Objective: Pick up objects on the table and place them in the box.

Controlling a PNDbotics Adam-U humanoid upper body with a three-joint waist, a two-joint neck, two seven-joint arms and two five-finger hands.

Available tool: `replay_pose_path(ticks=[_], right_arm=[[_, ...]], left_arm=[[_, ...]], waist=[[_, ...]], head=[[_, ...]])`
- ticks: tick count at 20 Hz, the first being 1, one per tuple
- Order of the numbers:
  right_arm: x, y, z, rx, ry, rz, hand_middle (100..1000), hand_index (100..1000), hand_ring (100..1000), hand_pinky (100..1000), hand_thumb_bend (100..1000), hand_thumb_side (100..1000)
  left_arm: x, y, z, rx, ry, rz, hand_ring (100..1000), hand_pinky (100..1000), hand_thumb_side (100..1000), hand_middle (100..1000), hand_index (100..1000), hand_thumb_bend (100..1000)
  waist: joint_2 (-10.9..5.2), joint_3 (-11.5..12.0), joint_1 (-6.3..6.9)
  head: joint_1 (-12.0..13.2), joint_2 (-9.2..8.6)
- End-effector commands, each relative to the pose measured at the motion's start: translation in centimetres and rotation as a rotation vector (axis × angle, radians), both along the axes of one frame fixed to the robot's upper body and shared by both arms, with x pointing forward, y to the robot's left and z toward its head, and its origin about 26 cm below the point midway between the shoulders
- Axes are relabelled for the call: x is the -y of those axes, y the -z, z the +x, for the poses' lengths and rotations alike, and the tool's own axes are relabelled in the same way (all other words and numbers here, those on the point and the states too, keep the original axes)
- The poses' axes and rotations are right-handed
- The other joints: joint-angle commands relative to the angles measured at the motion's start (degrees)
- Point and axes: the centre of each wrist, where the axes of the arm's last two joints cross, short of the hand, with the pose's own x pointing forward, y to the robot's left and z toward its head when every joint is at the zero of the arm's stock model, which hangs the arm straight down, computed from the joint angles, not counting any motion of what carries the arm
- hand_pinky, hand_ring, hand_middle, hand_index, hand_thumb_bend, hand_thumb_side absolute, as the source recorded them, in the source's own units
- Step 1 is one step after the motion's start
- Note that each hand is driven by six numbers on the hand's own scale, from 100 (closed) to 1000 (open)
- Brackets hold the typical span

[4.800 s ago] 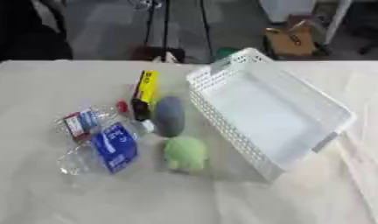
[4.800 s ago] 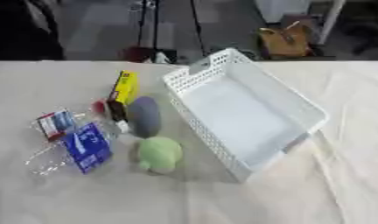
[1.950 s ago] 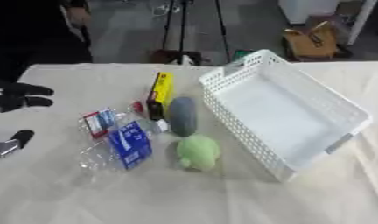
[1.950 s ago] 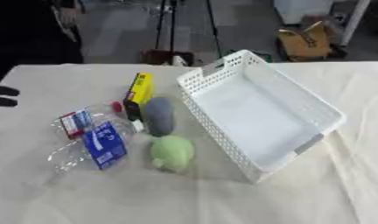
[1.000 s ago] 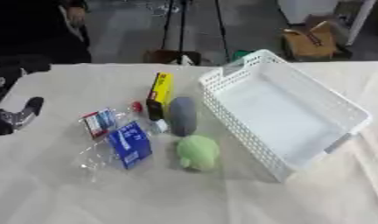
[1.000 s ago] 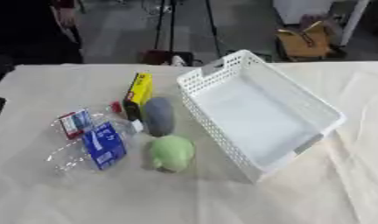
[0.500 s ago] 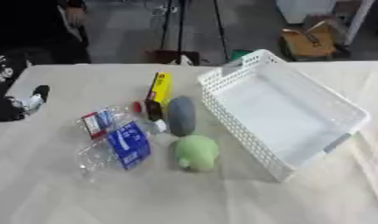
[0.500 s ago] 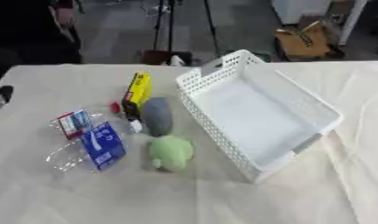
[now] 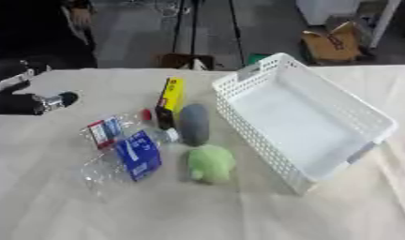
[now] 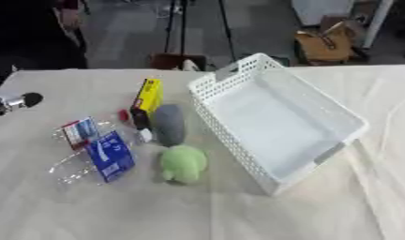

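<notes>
A white mesh box (image 9: 253,140) stands empty at the right of the table. To its left lie a yellow and black carton (image 9: 169,95), a grey oblong thing (image 9: 194,124), a green plush toy (image 9: 210,163), a clear plastic bottle with a blue label (image 9: 133,157) and a second clear plastic bottle with a red, white and blue label and a red cap (image 9: 145,114). My left hand (image 9: 27,101), black with silver parts, shows at the left edge above the table, well apart from the objects and holding nothing that I can see. My right hand is out of sight.
A cream cloth covers the table (image 9: 198,211). Past the far edge are a tripod's legs (image 9: 189,28) and a cardboard box (image 9: 335,41) on the floor. The strip of the table nearest me is bare cloth.
My left hand has come lower and moved sideways at the left edge. The objects and the box have not moved.
</notes>
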Motion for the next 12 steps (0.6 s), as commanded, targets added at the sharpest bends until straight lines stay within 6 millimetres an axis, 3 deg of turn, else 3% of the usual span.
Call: replay_pose_path(ticks=[1,7,10,12], right_arm=[[0.0,-0.7,-0.3,0.022,-0.008,-0.01,652,860,768,789,100,1000],[-0.2,-0.6,-0.3,0.016,-0.019,-0.009,652,860,768,789,100,1000],[-0.2,-0.6,-0.3,0.013,-0.022,-0.009,651,860,767,789,100,1000],[-0.2,-0.6,-0.3,0.013,-0.023,-0.008,651,860,767,789,100,1000]], left_arm=[[-1.0,-0.8,0.5,-0.004,-0.013,0.016,1000,1000,930,987,1000,443],[-0.8,0.4,2.2,-0.073,0.005,0.036,1000,1000,858,980,1000,411],[-0.7,0.8,3.0,-0.12,0.008,0.064,1000,1000,842,990,1000,479],[-0.7,0.9,3.3,-0.135,0.011,0.08,1000,1000,842,990,1000,479]], waist=[[-0.9,0.04,0.03],[-0.77,-0.34,-0.04],[-0.72,-0.54,-0.04],[-0.69,-0.57,-0.05]], head=[[0.21,-0.38],[0.59,-0.16],[0.73,-0.17],[0.73,-0.17]])
